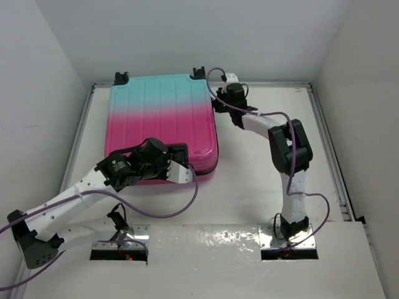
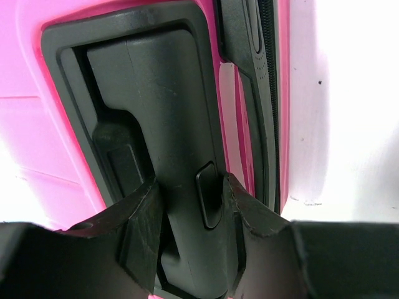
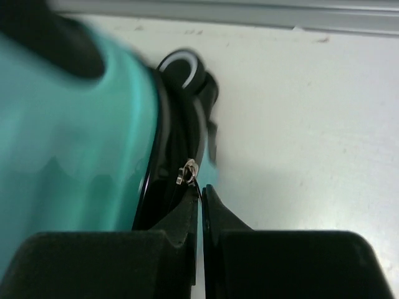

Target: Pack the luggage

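Down at the near edge of the desk (image 1: 249, 193), both arms are bolted in and both are reaching out to the luggage (image 1: 162, 112). It lies flat and closed on the left half of the desk, ribbed shell up. The pink end is toward the arms and the teal end is out by the back wall.

Closest in, the left arm sweeps across from the near left corner, a purple cable (image 1: 187, 202) looping beneath it, and meets the pink end of the case. The wrist view is right on top of it. The left fingers (image 2: 143, 224) straddle the black handle (image 2: 181, 112), one on each side and both pressed against it. That's a narrow grip with the handle clamped between them. The handle sits in its black recess in the pink shell, and the zip line runs just to its right.

Further out, the right arm bends up and over to the far right edge of the case, at the teal end. The right fingers (image 3: 181, 218) are closed tight together. The little metal zipper pull (image 3: 187, 169) sits right at their tips, but I can't tell whether it is actually pinched.

Beyond that, a black wheel (image 3: 187, 68) pokes out at the far corner of the shell, near the rail along the back of the desk.
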You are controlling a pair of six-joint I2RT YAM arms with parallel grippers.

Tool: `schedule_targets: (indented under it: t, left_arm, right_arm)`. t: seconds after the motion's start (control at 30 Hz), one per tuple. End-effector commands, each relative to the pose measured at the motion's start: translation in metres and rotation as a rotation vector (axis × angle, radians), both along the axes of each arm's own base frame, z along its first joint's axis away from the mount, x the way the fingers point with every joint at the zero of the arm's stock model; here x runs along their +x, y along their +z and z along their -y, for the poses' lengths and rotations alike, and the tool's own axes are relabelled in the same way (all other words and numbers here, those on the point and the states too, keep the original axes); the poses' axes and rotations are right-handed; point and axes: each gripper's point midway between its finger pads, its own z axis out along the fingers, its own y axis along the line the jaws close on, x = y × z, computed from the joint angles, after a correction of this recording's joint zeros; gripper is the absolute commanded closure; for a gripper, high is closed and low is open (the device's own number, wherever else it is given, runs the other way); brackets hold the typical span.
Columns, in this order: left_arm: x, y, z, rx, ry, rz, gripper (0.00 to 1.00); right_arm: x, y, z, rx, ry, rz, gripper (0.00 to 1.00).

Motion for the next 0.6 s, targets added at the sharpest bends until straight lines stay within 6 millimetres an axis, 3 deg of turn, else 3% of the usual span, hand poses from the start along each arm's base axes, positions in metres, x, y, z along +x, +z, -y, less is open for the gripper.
schedule_targets:
  t: [0.0,0.03,0.07,0.23,0.33,0.37,0.4,0.43,0.47,0.5,0.53,0.57]
  left_arm:
    - [-0.06,-0.039,-0.063,0.271,-0.07,-0.229,1.0]
    - [-0.061,-0.039,-0.064,0.27,-0.069,-0.227,1.0]
    - [-0.062,-0.04,-0.065,0.267,-0.07,-0.226,1.0]
    - [-0.064,-0.044,-0.066,0.266,-0.062,-0.23,1.0]
    - [-0.038,-0.032,-0.056,0.188,0.048,-0.11,1.0]
    - [-0.031,-0.027,-0.053,0.165,0.081,-0.078,0.95]
    - [-0.022,-0.015,-0.047,0.099,0.137,-0.038,0.65]
    - [-0.014,-0.001,-0.04,0.036,0.173,0.005,0.46]
    - [-0.002,0.02,-0.024,-0.073,0.192,0.06,0.12]
    - [0.009,0.058,-0.007,-0.22,0.241,0.105,0.0]
    - [0.02,0.089,0.01,-0.351,0.26,0.144,0.0]
    - [0.027,0.109,0.018,-0.424,0.281,0.15,0.0]
  right_arm:
    - [0.05,0.065,-0.007,0.123,-0.114,0.151,1.0]
    - [0.058,0.046,-0.007,0.117,-0.127,0.12,1.0]
    - [0.068,0.054,-0.01,0.139,-0.134,0.127,1.0]
    - [0.099,0.028,-0.035,0.215,-0.136,0.098,1.0]
    - [0.093,0.024,-0.059,0.244,-0.099,0.106,1.0]
    - [0.088,0.024,-0.062,0.248,-0.09,0.11,1.0]
    - [0.077,0.009,-0.058,0.243,-0.09,0.101,1.0]
    - [0.071,0.029,-0.055,0.274,-0.095,0.127,1.0]
    - [0.065,0.028,-0.05,0.278,-0.113,0.13,1.0]
    - [0.054,0.014,-0.042,0.269,-0.125,0.113,1.0]
    - [0.05,0.028,-0.04,0.273,-0.122,0.136,1.0]
    - [0.046,0.026,-0.039,0.267,-0.119,0.134,1.0]
